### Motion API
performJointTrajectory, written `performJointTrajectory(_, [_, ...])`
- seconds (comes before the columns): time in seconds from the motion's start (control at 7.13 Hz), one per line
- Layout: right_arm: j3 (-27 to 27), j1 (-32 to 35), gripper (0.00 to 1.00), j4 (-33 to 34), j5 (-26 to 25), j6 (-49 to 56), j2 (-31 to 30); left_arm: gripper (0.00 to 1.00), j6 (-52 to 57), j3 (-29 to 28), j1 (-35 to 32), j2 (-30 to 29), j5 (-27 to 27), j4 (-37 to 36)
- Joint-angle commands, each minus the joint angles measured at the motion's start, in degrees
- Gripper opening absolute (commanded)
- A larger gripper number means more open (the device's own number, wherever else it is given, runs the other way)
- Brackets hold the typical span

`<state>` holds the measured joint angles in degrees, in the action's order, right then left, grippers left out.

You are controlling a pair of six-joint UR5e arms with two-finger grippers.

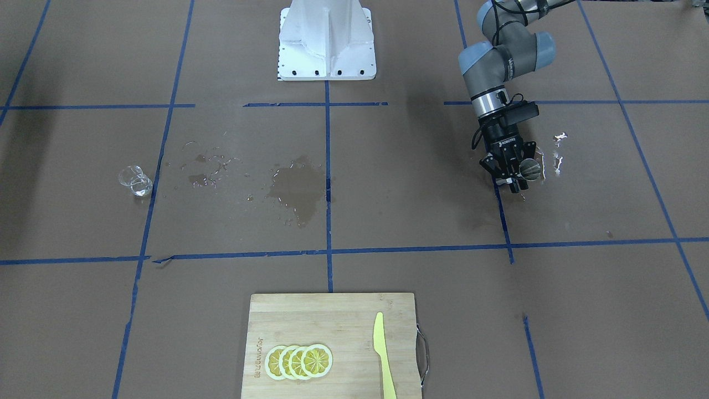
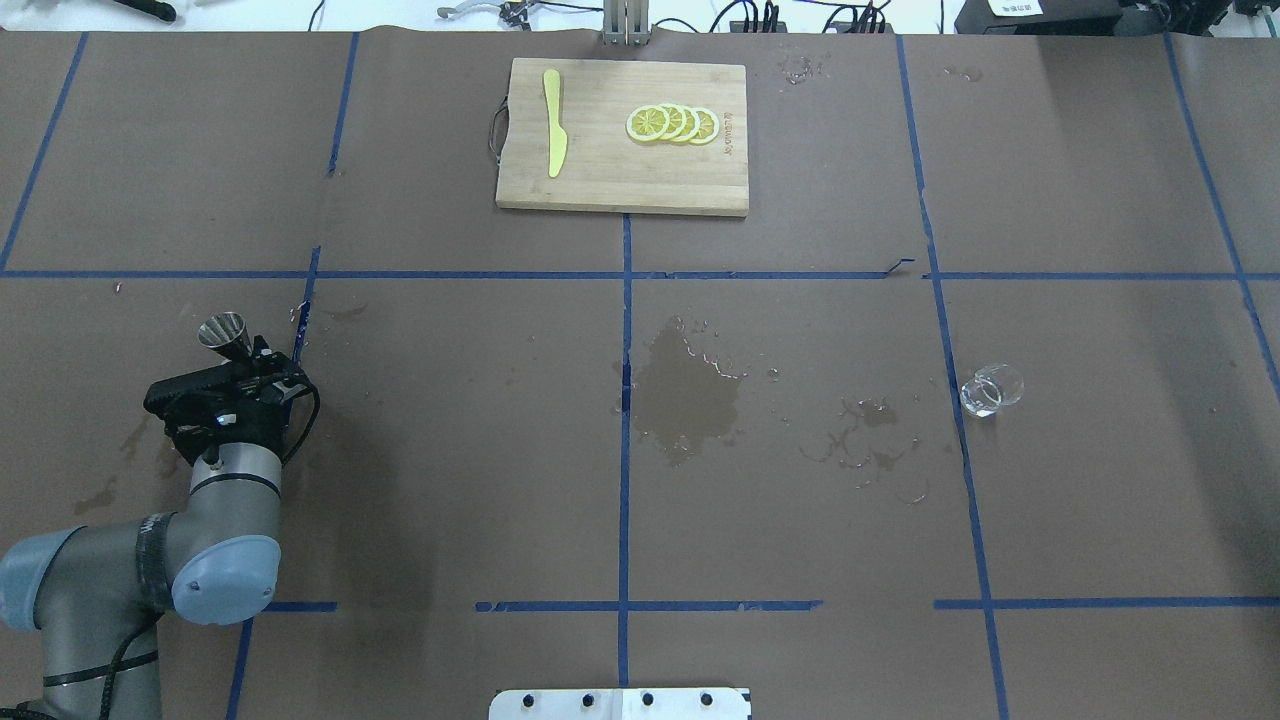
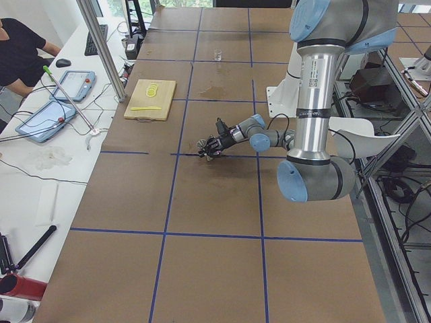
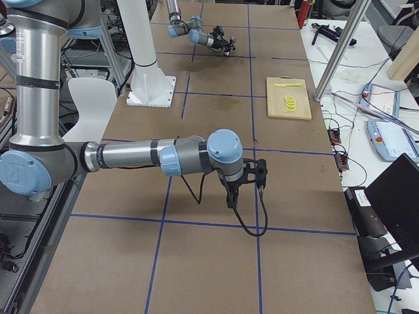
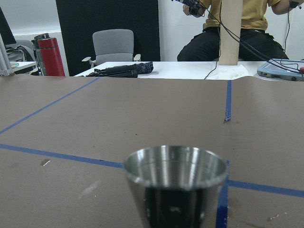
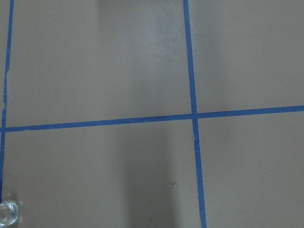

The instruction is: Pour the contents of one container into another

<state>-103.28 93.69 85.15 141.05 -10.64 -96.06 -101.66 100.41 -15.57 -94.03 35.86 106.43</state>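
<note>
Overhead exterior shows the left gripper (image 2: 246, 356) pinching a conical steel cup (image 2: 222, 332) upright, presumably against spilling, near the left edge of the brown table (image 2: 450, 500).

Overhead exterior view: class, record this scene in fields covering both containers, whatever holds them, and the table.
Metal cup: held by the left gripper, view's left
Glass: on the table, view's right, no gripper near
Table: wet patch near the middle
Cutting board: far edge, carrying lemon slices and a yellow knife
</note>
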Motion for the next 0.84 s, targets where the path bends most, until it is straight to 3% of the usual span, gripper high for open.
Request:
performJointTrajectory(0.0, [-0.17,0.0,1.0,-0.07,0.1,-0.09,0.09,0.0,1.71,5.19,-0.42,0.07,0.0,0.0])
performJointTrajectory(0.14, [-0.78,-0.17,1.0,-0.07,0.1,-1.22,0.18,0.0,7.99,8.88,-1.12,-0.01,0.09,0.53])
performJointTrajectory(0.42, [-6.47,-5.51,1.0,-0.07,-0.77,-8.31,0.44,0.0,15.48,9.1,-1.13,-1.5,0.18,9.45])
performJointTrajectory(0.7, [-12.01,-14.45,1.0,-0.07,-5.75,-19.18,2.54,0.0,33.44,8.05,-1.04,-2.12,0.79,25.58])
